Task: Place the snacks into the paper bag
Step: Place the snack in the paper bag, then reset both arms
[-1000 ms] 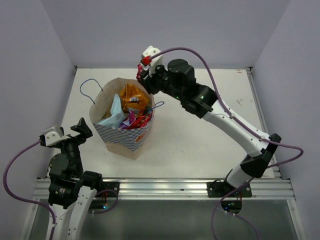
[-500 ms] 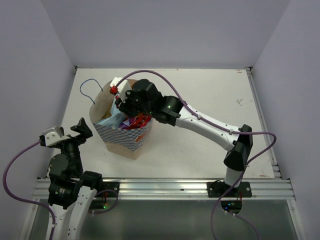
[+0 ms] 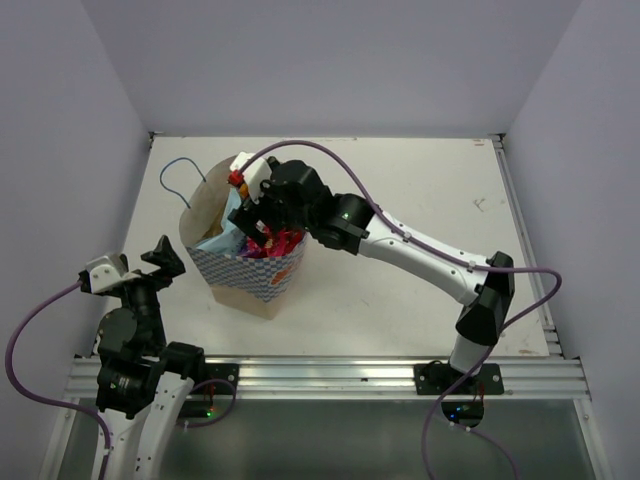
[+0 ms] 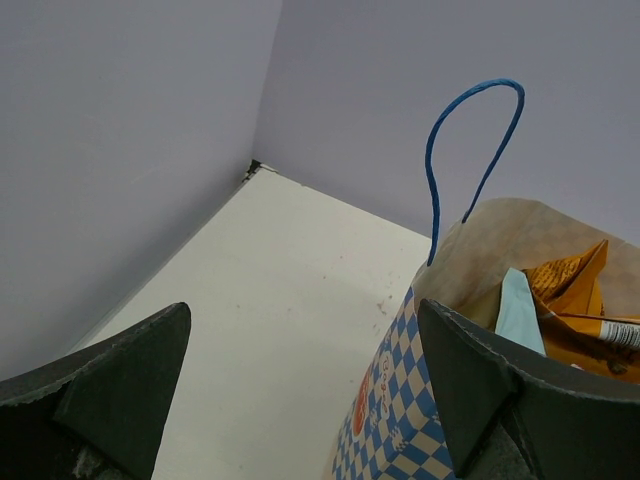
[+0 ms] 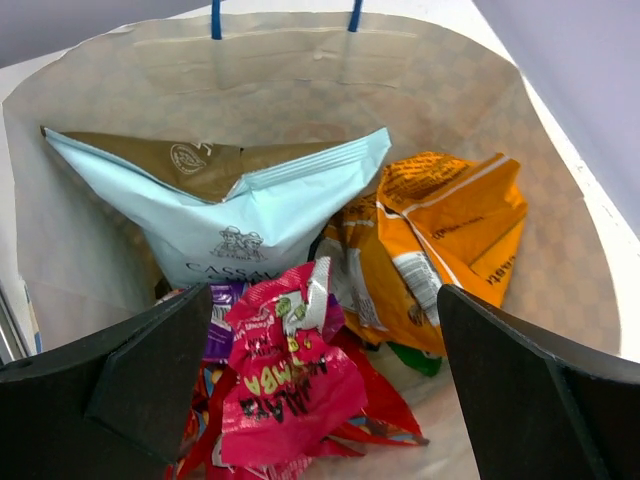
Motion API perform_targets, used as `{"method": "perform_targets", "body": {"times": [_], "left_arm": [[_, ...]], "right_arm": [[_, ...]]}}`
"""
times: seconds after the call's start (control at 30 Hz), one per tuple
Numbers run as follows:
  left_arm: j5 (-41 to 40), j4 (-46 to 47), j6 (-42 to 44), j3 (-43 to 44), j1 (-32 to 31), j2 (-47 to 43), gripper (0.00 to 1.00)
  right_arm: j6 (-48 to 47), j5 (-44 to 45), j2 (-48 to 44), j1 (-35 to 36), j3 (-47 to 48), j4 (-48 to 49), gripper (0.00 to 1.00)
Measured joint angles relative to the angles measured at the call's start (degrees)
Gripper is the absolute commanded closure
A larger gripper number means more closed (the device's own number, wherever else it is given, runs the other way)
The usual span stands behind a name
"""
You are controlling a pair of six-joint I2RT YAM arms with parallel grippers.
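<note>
The paper bag (image 3: pixel 262 279) stands upright left of the table's middle, checkered blue and white, with blue cord handles (image 4: pixel 470 120). My right gripper (image 3: pixel 252 212) hangs open and empty over the bag's mouth. In the right wrist view its fingers (image 5: pixel 530 390) straddle the snacks inside: a light-blue bag (image 5: pixel 235 205), an orange chip bag (image 5: pixel 450 235), a pink packet (image 5: pixel 285 385), a purple pack (image 5: pixel 222 335) and a red bag (image 5: pixel 385 410). My left gripper (image 3: pixel 160 258) is open and empty, low at the near left, beside the bag (image 4: pixel 400 400).
The white table (image 3: pixel 400 260) is ringed by lilac walls (image 3: pixel 60 150). The far handle's blue cord loop (image 3: pixel 178 175) stands up from the bag's rim. The metal base rail (image 3: pixel 330 375) runs along the near edge.
My right arm swung left from behind the bag to over its mouth, now covering the orange chip bag in the top view. The left arm has not moved.
</note>
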Motion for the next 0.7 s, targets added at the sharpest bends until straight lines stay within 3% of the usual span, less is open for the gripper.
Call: {"method": "perform_targets", "body": {"times": [0.2, 0.43, 0.7], "left_arm": [[0.00, 0.00, 0.00, 0.00, 0.00, -0.39, 0.01], [-0.02, -0.04, -0.02, 0.00, -0.02, -0.72, 0.01], [-0.46, -2.14, -0.04, 0.59, -0.04, -1.90, 0.01]], "right_arm": [[-0.83, 6.05, -7.30, 0.02, -5.40, 2.43, 0.01], [-2.60, 21.42, -18.91, -0.55, -14.34, 9.14, 0.01], [-2.95, 38.07, -37.83, -1.07, -32.26, 17.16, 0.02]]}}
